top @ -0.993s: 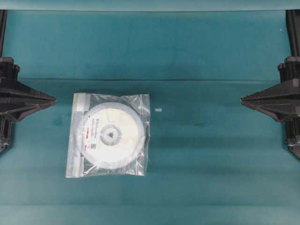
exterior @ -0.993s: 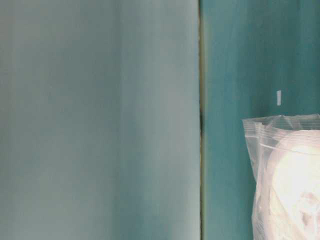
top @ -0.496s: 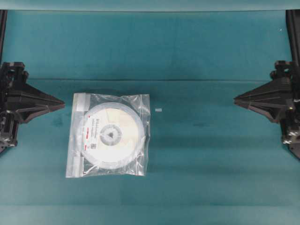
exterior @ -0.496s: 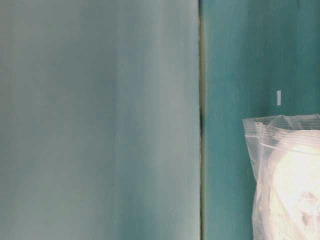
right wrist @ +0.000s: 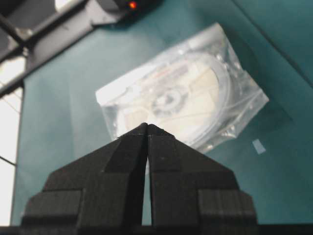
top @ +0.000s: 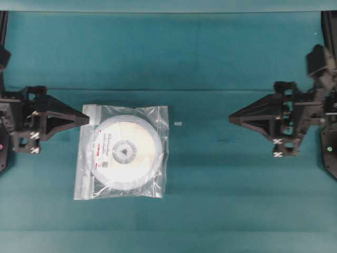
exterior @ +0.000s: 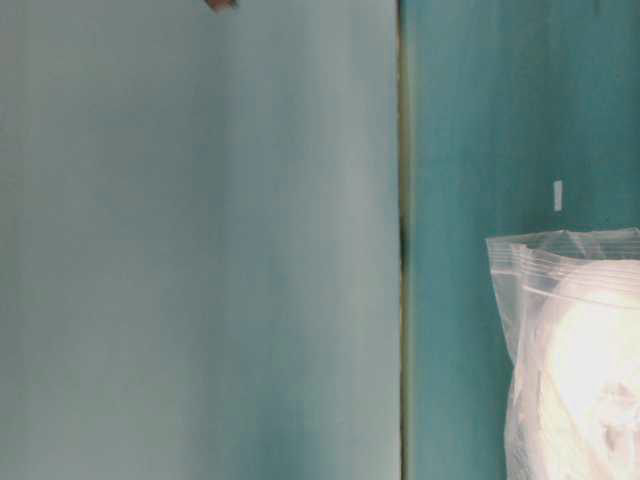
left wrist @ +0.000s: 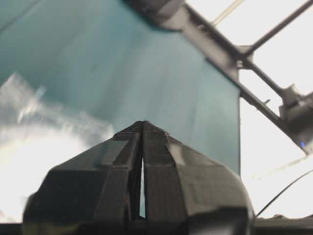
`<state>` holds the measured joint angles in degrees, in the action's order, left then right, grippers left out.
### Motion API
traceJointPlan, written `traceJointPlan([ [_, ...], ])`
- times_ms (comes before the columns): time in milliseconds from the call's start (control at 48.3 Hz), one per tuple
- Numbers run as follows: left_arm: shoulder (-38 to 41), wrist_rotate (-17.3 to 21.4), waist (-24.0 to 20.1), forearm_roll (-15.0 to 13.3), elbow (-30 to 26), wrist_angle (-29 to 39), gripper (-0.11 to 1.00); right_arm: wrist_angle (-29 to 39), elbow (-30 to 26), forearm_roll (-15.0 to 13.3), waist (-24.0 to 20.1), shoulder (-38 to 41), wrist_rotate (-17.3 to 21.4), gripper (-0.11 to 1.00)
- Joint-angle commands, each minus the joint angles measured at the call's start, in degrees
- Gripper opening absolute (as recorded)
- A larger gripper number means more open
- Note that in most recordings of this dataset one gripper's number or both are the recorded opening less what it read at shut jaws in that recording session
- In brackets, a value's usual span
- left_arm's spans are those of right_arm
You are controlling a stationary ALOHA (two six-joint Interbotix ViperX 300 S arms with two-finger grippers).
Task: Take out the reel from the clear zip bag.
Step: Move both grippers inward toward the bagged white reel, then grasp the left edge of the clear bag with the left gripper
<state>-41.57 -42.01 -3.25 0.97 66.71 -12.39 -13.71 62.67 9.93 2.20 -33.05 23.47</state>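
There was one clear zip bag (top: pixel 122 151) on the table, and one reel (top: pixel 125 153) inside it, lying flat with its hub hole up and its label with red marks toward my left side. The bag's zip strip ran along the edge nearest my left gripper (top: pixel 87 119). One small white scrap (top: pixel 178 124) lay on the cloth just beside the bag's far corner, apart from it.

I had two grippers in view. My left gripper was clenched on nothing, its fingertips pressed together and its tip by the bag's upper corner near the zip edge; I could not tell whether it touched the plastic. My right gripper (top: pixel 230 116) was likewise clenched and empty, pointing toward the bag from well apart, with bare cloth between.

The surface was a teal cloth (top: pixel 221 190) with faint creases running across it. From table level a pale blurred panel (exterior: pixel 200 250) filled the left half of the view. The left wrist view showed bright light past dark frame bars (left wrist: pixel 254 49) beyond the table edge.
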Motion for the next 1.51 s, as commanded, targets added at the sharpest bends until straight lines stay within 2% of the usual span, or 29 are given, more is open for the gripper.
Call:
traceJointPlan([
  [0, 1.6, -3.8, -1.1, 0.2, 0.4, 1.6, -0.02, -0.2, -2.5, 0.1, 0.1, 2.5, 0.5, 0.00],
  [124, 3.4, -10.7, -2.8, 0.2, 3.3, 2.0, -0.02, -0.2, -4.7, 0.1, 0.2, 6.6, 0.5, 0.00],
  [207, 4.2, -13.0, -3.1, 0.2, 4.8, 2.2, -0.02, -0.2, -6.2, 0.1, 0.2, 8.6, 0.5, 0.00],
  [455, 6.4, -13.1, -3.1, 0.3, 10.4, 1.6, -0.02, -0.2, -8.4, 0.1, 0.2, 12.0, 0.4, 0.00],
  [621, 7.6, -13.1, -3.1, 0.3, 13.4, -1.4, -0.01, -0.2, -8.4, 0.1, 0.2, 12.2, 0.4, 0.00],
  [683, 8.3, -13.1, -3.1, 0.3, 14.1, -2.3, 0.04, -0.2, -8.5, 0.1, 0.2, 12.3, 0.4, 0.00],
  [765, 9.3, -13.0, -3.0, 0.3, 14.2, -2.3, 0.19, -0.2, -8.6, 0.1, 0.2, 12.3, 0.5, 0.00],
  [1014, 13.6, -13.0, -3.1, 0.3, 14.2, -5.3, 0.88, -0.2, -9.1, 0.1, 0.2, 12.7, 0.4, 0.00],
  [1055, 14.5, -13.0, -3.1, 0.3, 14.4, -6.4, 0.95, -0.2, -9.1, 0.1, 0.1, 12.8, 0.5, 0.00],
  [1096, 15.3, -13.0, -3.1, 0.3, 14.6, -7.7, 0.97, -0.2, -9.3, 0.1, 0.1, 12.9, 0.4, 0.00],
  [1200, 17.8, -13.0, -3.0, 0.3, 14.9, -11.2, 0.90, -0.2, -9.4, 0.1, 0.1, 13.0, 0.4, 0.00],
  [1489, 29.5, -12.9, -3.0, 0.3, 13.6, -20.4, 0.91, -0.2, -9.4, 0.1, 0.1, 13.0, 0.5, 0.00],
])
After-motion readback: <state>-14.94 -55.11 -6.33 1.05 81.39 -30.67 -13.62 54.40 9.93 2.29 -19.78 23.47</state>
